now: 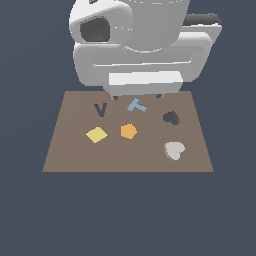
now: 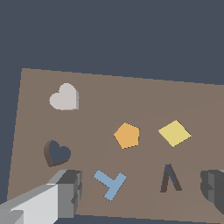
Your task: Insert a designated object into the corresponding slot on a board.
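The pale grey-beige heart piece (image 1: 174, 150) lies flat on the brown board (image 1: 125, 157), near its front edge on the exterior view's right. It also shows in the wrist view (image 2: 64, 97). The dark heart-shaped slot (image 1: 171, 118) is just behind the piece, apart from it, and shows in the wrist view (image 2: 57, 153) too. My gripper (image 1: 136, 95) hangs above the board's far edge, over the blue T, well away from the heart. In the wrist view the gripper (image 2: 140, 192) is open and empty, with one grey finger (image 2: 65, 192) near the slot.
On the board (image 2: 131, 96) lie a yellow diamond (image 1: 96, 134), an orange pentagon (image 1: 128, 131) and a blue T piece (image 1: 136, 105). A dark V-shaped cutout (image 1: 101, 109) is at the far side, toward the exterior view's left. The arm's white body fills the upper exterior view.
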You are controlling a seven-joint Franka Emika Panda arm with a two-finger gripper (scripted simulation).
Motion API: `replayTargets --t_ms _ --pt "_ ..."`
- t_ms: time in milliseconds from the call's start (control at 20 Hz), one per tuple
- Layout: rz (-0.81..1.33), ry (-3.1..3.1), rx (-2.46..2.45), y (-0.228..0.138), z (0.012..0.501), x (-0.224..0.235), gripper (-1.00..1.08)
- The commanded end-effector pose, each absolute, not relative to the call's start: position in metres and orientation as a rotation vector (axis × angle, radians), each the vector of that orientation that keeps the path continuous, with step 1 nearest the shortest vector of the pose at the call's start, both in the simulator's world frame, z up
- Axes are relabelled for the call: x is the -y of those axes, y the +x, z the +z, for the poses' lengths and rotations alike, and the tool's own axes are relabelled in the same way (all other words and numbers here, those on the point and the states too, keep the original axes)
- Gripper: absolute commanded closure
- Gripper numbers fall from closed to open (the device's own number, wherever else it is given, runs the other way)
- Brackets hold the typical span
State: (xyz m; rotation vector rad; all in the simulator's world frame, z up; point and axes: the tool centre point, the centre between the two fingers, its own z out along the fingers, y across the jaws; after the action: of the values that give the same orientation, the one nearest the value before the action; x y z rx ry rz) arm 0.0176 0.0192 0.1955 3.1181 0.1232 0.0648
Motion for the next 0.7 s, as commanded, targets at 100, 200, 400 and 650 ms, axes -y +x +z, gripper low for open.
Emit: replayTargets --t_ms 100,200,400,650 --pt "0.065 3.118 -0.123 0.018 0.195 -0.02 -0.92" --pt "0.064 3.118 -0.123 0.019 0.192 -0.022 -0.92" --pt "0.059 3.12 -0.122 0.024 0.181 -0.031 -0.92" --pt "0.049 3.124 -0.12 0.035 0.159 -0.049 -0.92"
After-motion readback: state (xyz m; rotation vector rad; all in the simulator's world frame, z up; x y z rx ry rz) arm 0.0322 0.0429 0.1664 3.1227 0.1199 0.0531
